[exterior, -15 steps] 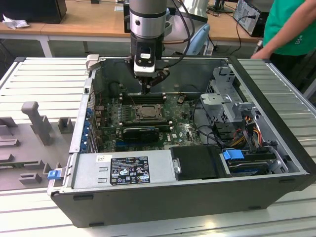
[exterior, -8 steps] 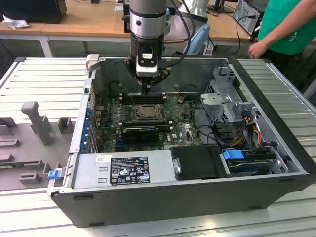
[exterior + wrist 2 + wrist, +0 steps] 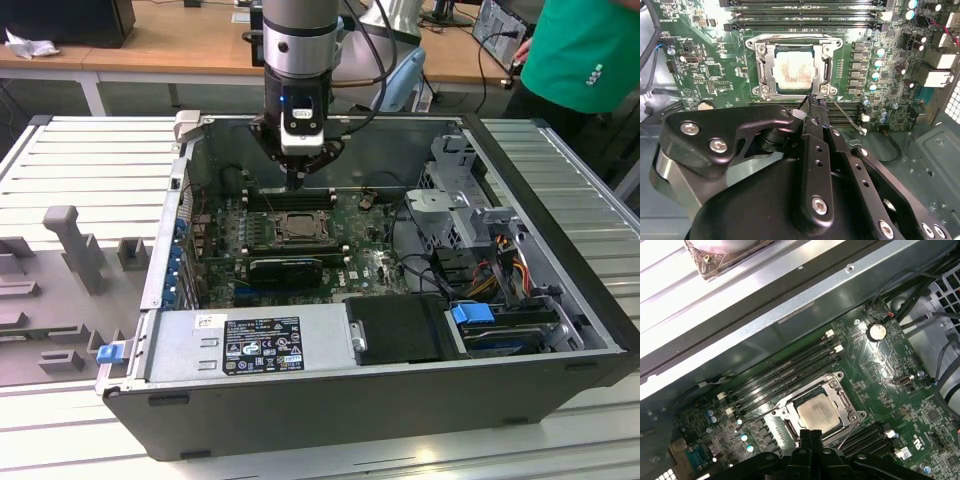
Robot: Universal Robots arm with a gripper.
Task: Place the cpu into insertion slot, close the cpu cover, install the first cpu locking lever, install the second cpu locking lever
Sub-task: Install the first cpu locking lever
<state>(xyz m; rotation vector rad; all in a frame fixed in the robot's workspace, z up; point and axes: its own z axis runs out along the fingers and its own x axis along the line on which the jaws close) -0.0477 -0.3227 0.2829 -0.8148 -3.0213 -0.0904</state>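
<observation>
Silvery cpu (image 3: 794, 72) seated under cpu cover (image 3: 763, 67); end effector (image 3: 812, 101) pressed together, just beside cover's corner.

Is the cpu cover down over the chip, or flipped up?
Down. In the second wrist view the cpu cover lies flat around the cpu, whose pale face shows through its window.

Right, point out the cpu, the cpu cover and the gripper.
cpu (image 3: 796, 71): second wrist view, middle of its pale metal face.
cpu cover (image 3: 767, 65): second wrist view, one side bar of the silvery frame.
gripper (image 3: 812, 434): first wrist view, midway between its fingertips.
</observation>
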